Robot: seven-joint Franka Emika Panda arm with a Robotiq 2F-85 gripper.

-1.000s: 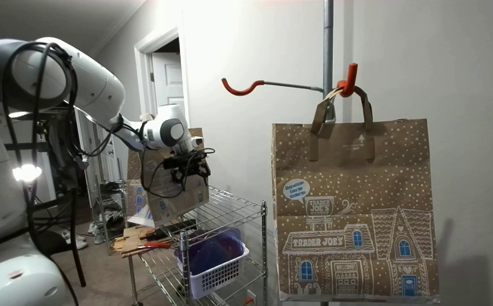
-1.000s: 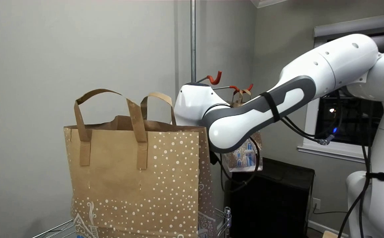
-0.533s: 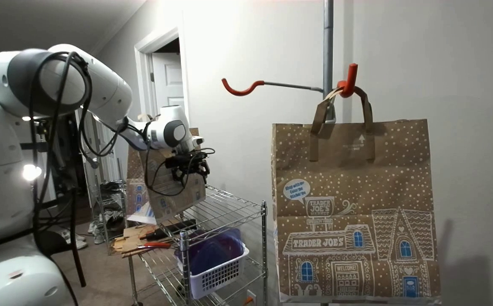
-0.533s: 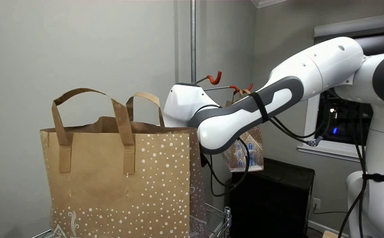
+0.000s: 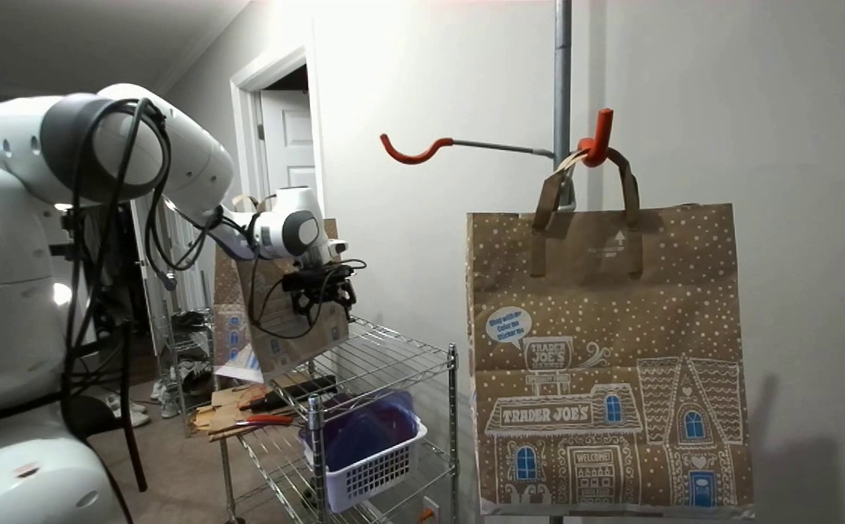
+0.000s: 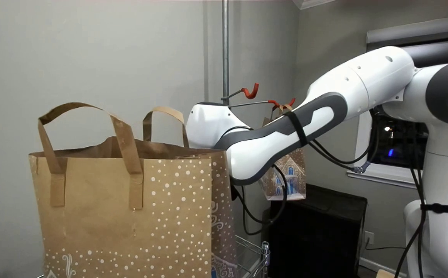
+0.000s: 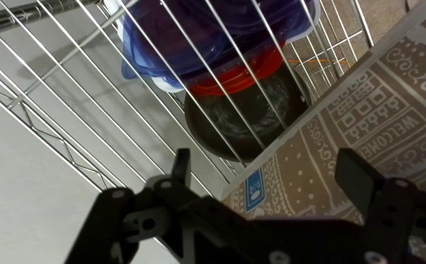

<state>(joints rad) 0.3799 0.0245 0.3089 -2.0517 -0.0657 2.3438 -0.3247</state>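
1. Two brown paper bags are in view. The near bag (image 6: 127, 216) is beside your gripper (image 7: 264, 157), at the end of the wire rack (image 5: 454, 415) farther from the hanging bag (image 5: 604, 349). You cannot tell whether its base rests on the top shelf (image 5: 393, 356).
2. Your gripper's two fingers (image 7: 357, 179) stand wide apart. In the wrist view, one tip overlaps the near bag's printed panel, the other the rack's wires; whether either touches paper, you cannot tell.
3. The near bag's mouth faces up, with its two handles (image 6: 125, 143) arched above it. Its long axis runs up and down, tilted slightly. In the wrist view its bottom edge slants from lower left to upper right, the printing upside down.
4. The hanging bag dangles upright by its handles from one of two red hooks (image 5: 597, 149) on a single pole (image 5: 562, 73).
5. Below the rack's top shelf, near a corner post (image 5: 318, 458), sits one plastic basket (image 5: 378, 477) holding blue containers (image 7: 161, 62). Through the wires you also see one round, dark pan (image 7: 249, 117).
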